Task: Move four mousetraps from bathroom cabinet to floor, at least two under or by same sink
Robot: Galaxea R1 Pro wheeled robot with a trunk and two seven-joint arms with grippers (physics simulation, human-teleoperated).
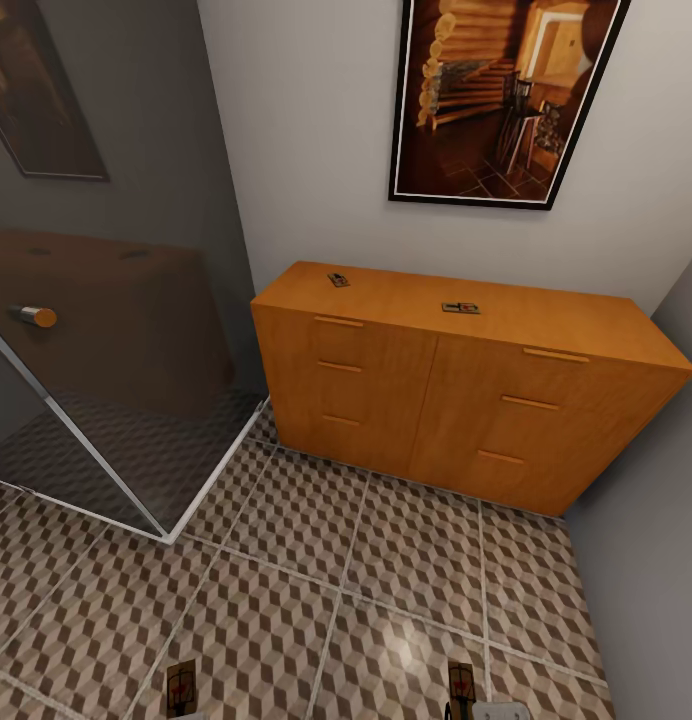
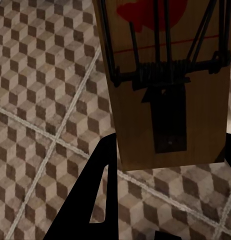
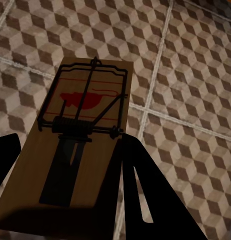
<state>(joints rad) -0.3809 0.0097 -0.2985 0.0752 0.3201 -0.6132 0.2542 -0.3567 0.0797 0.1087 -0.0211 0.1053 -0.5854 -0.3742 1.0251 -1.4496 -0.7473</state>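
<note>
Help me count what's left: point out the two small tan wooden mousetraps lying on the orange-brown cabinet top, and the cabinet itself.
Left mousetrap on the cabinet top (image 1: 338, 280), head view, middle of its board.
Right mousetrap on the cabinet top (image 1: 461, 308), head view, middle of its board.
Orange-brown wooden cabinet (image 1: 396, 400), head view, bare front panel between the drawer handles.

Orange-brown wooden cabinet: smooth, satin. Cube-patterned floor tiles: glossy, light glare, pale grout. Flat tan wooden mousetrap boards: matt, dark metal wire. Shower panel: glossy glass.

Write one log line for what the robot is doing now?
left hand: holds mousetrap | right hand: holds mousetrap | cabinet: two left
</note>
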